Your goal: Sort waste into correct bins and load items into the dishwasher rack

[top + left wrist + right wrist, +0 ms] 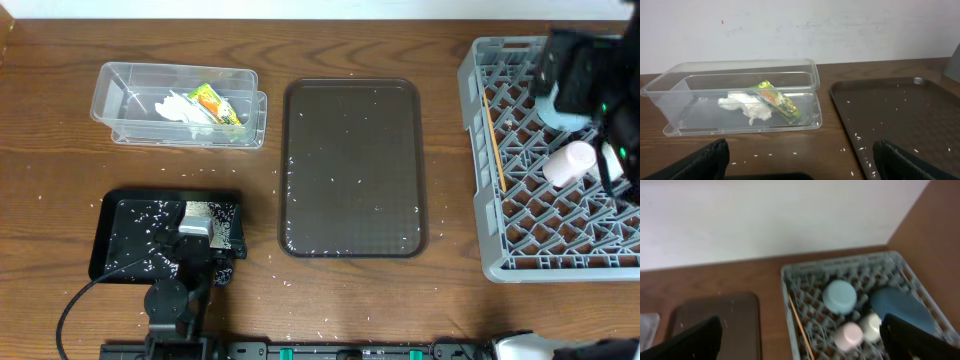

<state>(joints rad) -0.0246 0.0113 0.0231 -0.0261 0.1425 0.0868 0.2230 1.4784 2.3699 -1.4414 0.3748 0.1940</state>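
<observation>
The clear tub point(120, 105) at the back left holds the crumpled napkin point(180, 108) and the yellow-green wrapper point(215, 103); both show in the left wrist view, napkin point(747, 105) and wrapper point(777, 100). The black tray point(120, 240) holds rice grains point(150, 225). My left gripper point(205, 222) hovers over its right end, open and empty point(800, 152). The grey rack point(480, 110) holds the chopsticks point(494, 150), pink cup point(570, 160) and light blue bowl point(840, 296), plus the dark blue plate point(900, 309) and white cup point(871, 325). My right gripper point(585, 80) is above the rack, open and empty point(800, 330).
The dark brown serving tray point(350, 170) lies in the middle with scattered rice grains on it. More loose grains lie on the wood around it and near the table's front edge. A wall stands behind the table.
</observation>
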